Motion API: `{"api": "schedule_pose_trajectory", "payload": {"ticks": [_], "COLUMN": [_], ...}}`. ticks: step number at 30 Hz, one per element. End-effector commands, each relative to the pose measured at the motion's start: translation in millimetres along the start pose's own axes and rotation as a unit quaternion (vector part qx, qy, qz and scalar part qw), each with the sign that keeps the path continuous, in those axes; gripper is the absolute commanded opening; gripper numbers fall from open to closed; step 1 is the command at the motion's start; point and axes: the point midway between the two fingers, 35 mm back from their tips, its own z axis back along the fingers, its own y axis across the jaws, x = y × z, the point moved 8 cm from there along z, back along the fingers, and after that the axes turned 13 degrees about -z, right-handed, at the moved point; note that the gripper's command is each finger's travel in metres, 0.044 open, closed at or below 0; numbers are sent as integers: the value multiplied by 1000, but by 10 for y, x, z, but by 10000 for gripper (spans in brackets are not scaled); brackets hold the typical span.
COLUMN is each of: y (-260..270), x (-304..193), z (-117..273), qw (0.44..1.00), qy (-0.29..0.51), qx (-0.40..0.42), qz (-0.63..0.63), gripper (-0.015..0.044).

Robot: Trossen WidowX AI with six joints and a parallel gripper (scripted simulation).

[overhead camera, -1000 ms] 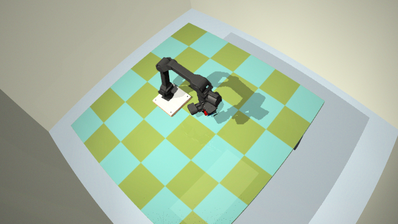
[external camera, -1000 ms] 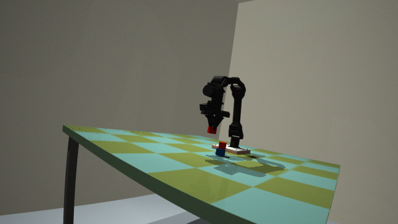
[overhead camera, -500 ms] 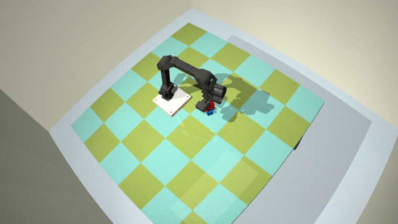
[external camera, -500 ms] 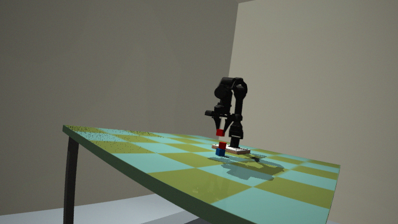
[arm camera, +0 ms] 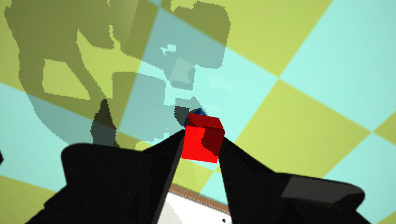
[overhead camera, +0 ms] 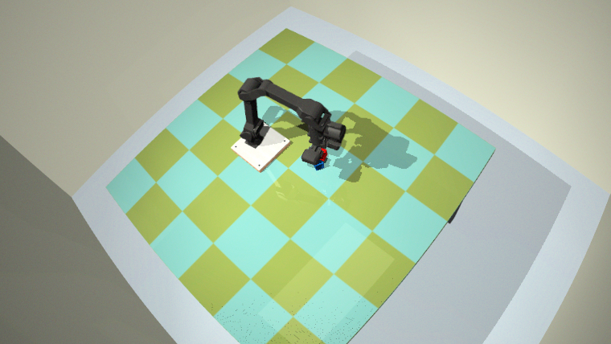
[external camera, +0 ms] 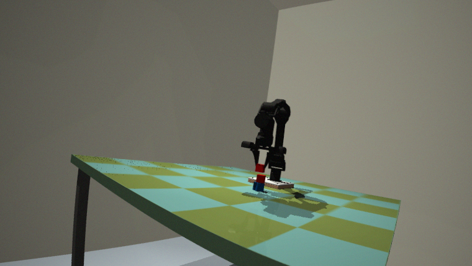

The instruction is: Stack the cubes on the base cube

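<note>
Gripper (external camera: 261,166) (arm camera: 202,136) pinching a red cube (external camera: 259,168) (arm camera: 202,144).
Below, toward six o'clock in the exterior view, another red cube (external camera: 261,178) rests atop the blue base cube (overhead camera: 318,165) (external camera: 258,186).

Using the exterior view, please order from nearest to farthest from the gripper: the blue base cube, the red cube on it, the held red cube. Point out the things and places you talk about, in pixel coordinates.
1. held red cube (external camera: 259,168) (arm camera: 201,144), between the fingers
2. lower red cube (external camera: 261,178), just below
3. blue base cube (external camera: 258,187), lowest
</note>
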Motion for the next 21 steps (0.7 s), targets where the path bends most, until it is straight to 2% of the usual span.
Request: {"api": "schedule_pose_trajectory", "payload": {"ticks": [1,21], "y": [3,1], "x": [-31,-22], "z": [-121,-279], "qw": [1000,1000], "qy": [1,3], "qx": [-6,-3], "qz": [13,5], "gripper": [105,105]}}
